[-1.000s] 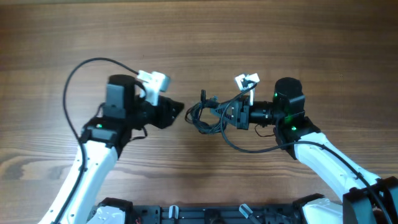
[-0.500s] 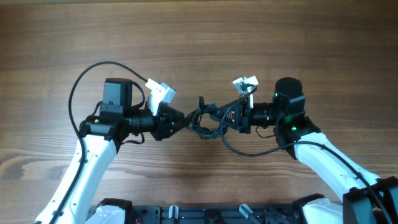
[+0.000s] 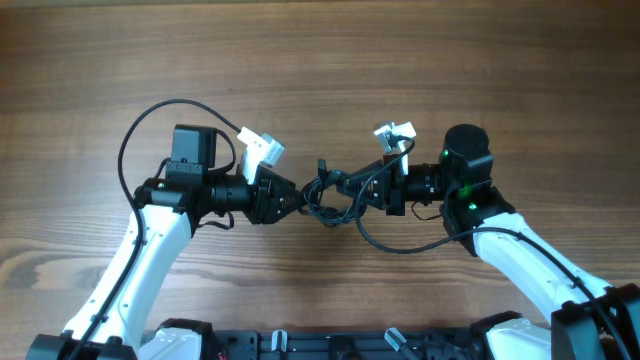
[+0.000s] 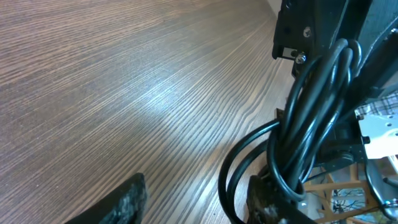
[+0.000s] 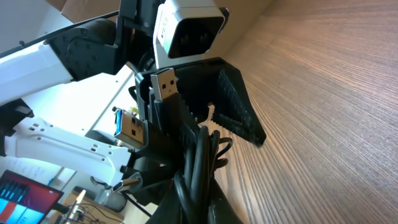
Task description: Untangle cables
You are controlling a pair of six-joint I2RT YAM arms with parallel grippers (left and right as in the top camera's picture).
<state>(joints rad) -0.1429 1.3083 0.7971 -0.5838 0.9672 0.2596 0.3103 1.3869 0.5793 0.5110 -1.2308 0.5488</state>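
At the centre, your right gripper (image 3: 358, 190) pinches the cable bundle (image 3: 326, 192); close the spread left gripper (image 3: 299, 198) on one loop only

The cables (image 3: 328, 193) are thin, glossy black cords gathered into one small dark knot just below the middle of the overhead view. The right gripper (image 3: 362, 190) clamps the knot at its 3 o'clock side, and the spread left gripper (image 3: 297, 197) meets it at 9 o'clock. Small loops bulge toward 6 o'clock, and a short stub sticks out at 12 o'clock. From the left wrist, several strands (image 4: 309, 118) run side by side in a tight, near-upright hank, with one loop curling out at 7 o'clock. From the right wrist, the cords rise from 6 o'clock and end in a black-bodied USB plug (image 5: 164, 83) and, toward 8 o'clock of it, a blue-tongued USB plug (image 5: 129, 127).
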